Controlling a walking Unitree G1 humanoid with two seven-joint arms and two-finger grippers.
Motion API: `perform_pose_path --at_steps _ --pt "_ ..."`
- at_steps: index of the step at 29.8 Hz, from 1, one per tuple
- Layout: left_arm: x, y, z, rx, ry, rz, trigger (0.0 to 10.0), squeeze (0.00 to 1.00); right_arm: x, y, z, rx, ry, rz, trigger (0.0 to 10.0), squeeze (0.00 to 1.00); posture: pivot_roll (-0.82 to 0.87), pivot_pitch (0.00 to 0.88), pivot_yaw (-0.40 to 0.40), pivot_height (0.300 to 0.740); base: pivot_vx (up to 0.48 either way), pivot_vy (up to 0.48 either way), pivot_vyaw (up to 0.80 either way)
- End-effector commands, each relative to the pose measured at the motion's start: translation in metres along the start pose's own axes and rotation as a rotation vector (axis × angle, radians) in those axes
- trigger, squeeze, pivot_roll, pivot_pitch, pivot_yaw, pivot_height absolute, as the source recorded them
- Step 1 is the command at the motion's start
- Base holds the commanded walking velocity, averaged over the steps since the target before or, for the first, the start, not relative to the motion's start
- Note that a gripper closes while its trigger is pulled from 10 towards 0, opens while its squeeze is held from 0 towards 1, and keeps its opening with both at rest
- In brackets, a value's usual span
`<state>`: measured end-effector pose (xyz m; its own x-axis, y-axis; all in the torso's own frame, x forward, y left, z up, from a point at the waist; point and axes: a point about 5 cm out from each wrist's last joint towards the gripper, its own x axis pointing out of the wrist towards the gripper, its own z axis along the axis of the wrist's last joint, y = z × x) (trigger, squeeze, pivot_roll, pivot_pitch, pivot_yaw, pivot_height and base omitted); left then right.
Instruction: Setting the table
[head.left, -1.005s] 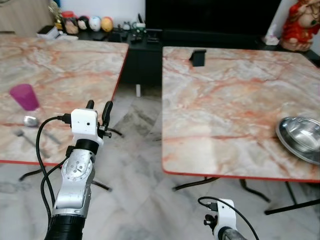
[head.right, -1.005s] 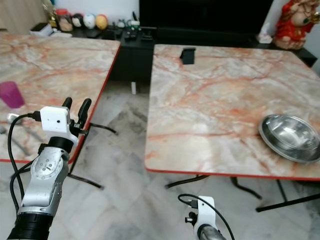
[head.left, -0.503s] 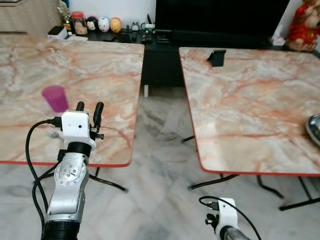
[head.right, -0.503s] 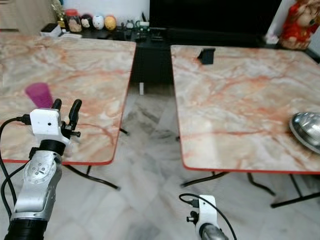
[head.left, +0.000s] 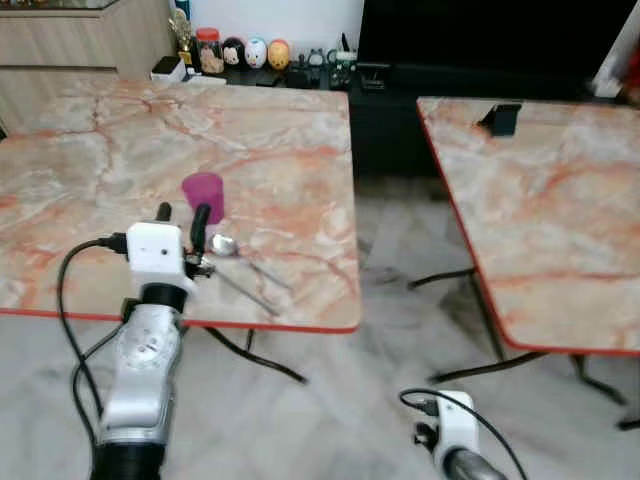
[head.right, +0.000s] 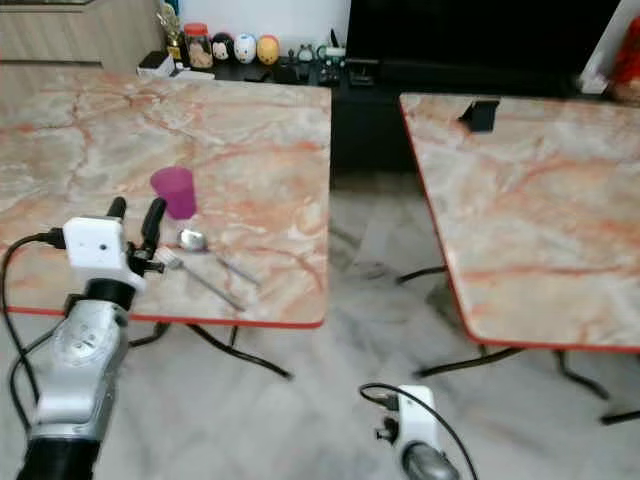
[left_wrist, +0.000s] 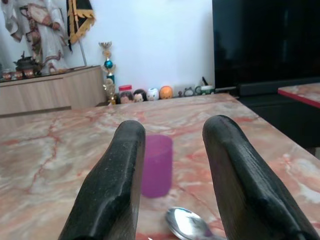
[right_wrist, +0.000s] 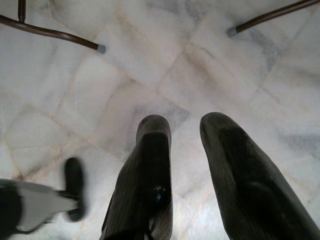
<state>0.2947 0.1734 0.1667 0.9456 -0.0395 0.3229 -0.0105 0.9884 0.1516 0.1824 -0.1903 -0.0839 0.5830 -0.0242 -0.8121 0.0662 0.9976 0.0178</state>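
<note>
Fingers parted and empty, left gripper (head.left: 182, 216) raised at the near edge of the marble table (head.left: 90, 150), aimed at the purple cup (head.left: 203, 194).

Through its fingers (left_wrist: 116, 190) the cup stands upright and dead ahead, with a metal spoon (head.left: 224, 245) just beside it and a fork (head.right: 196, 276) lying alongside toward the red table rim. The camera has swung left over the last second: the steel bowl on the second table (head.left: 560, 210) has left the frame, and the cup now sits close, so the robot seems lined up to collect it. The right gripper (right_wrist: 185, 165) hangs idle over floor tiles, fingers apart, holding nothing. Open floor separates the tables; bare marble surrounds the cup.
</note>
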Motion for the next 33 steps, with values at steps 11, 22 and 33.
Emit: perform_pose_path --at_steps 11,22,33 --pt "-0.016 0.022 -0.020 0.085 0.077 0.083 10.0 0.00 0.001 0.002 0.005 0.009 -0.012 0.001 10.0 0.00 0.11 0.000 -0.068 0.740 0.000 0.000 0.00" --pt "-0.061 0.090 -0.042 0.155 0.196 0.502 10.0 0.00 0.001 0.002 0.003 0.004 -0.009 0.001 10.0 0.00 0.12 0.000 -0.064 0.740 0.000 0.000 0.00" --pt "-0.129 0.148 -0.089 0.289 0.547 0.874 10.0 0.00 0.001 0.002 0.002 -0.002 -0.004 0.003 10.0 0.00 0.12 0.000 -0.058 0.740 0.000 0.000 0.00"
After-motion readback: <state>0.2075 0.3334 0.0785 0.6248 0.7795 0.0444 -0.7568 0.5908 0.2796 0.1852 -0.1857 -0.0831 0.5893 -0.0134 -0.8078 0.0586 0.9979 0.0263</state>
